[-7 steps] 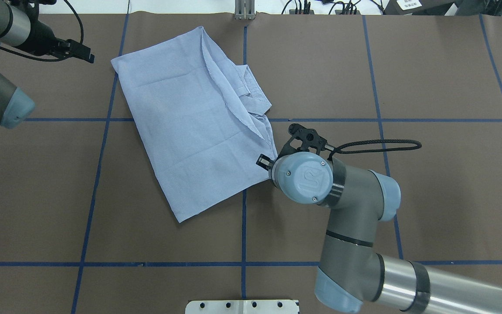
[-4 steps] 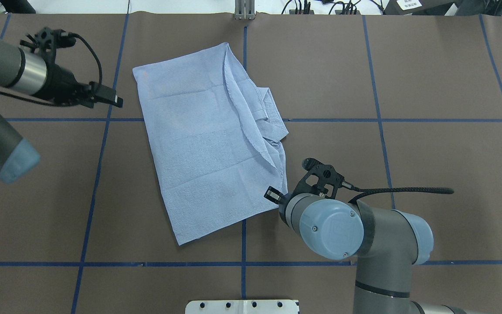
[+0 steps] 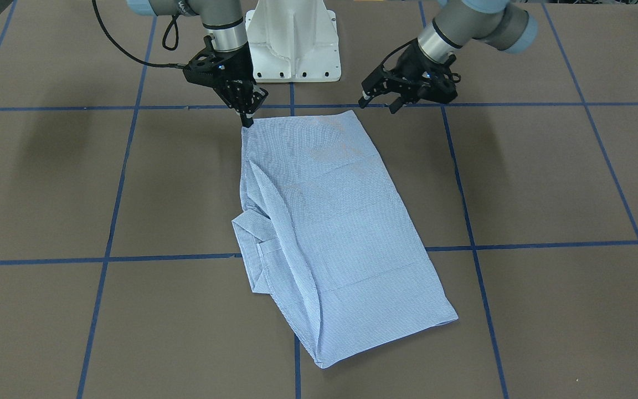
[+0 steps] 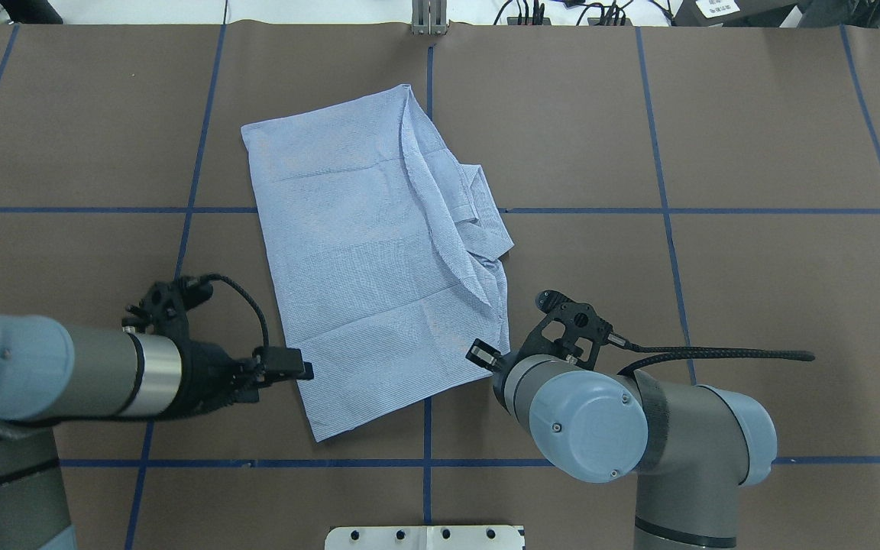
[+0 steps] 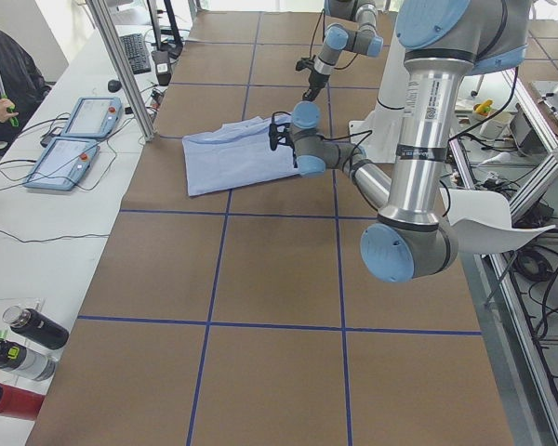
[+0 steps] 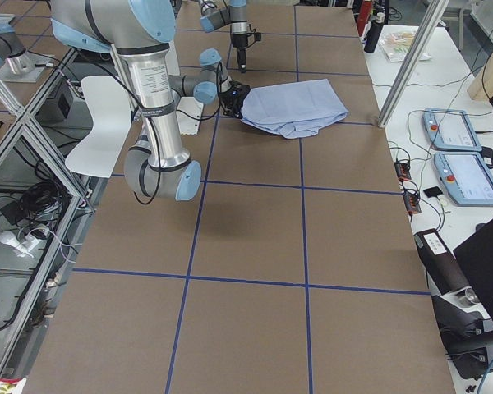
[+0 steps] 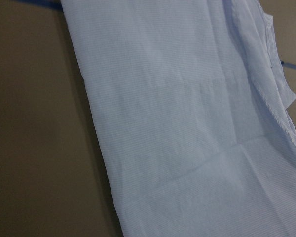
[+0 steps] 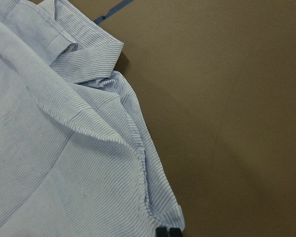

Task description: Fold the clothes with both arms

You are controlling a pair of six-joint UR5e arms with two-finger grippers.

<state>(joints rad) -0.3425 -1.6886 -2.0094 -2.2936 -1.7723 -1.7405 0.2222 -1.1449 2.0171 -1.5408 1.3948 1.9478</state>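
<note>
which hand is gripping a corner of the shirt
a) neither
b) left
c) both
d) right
d: the right hand is pinched shut on a corner of the shirt, while the left hand is open beside the cloth with nothing in it.

Overhead and opposing front cameras both frame the shirt (image 4: 363, 252).
</note>
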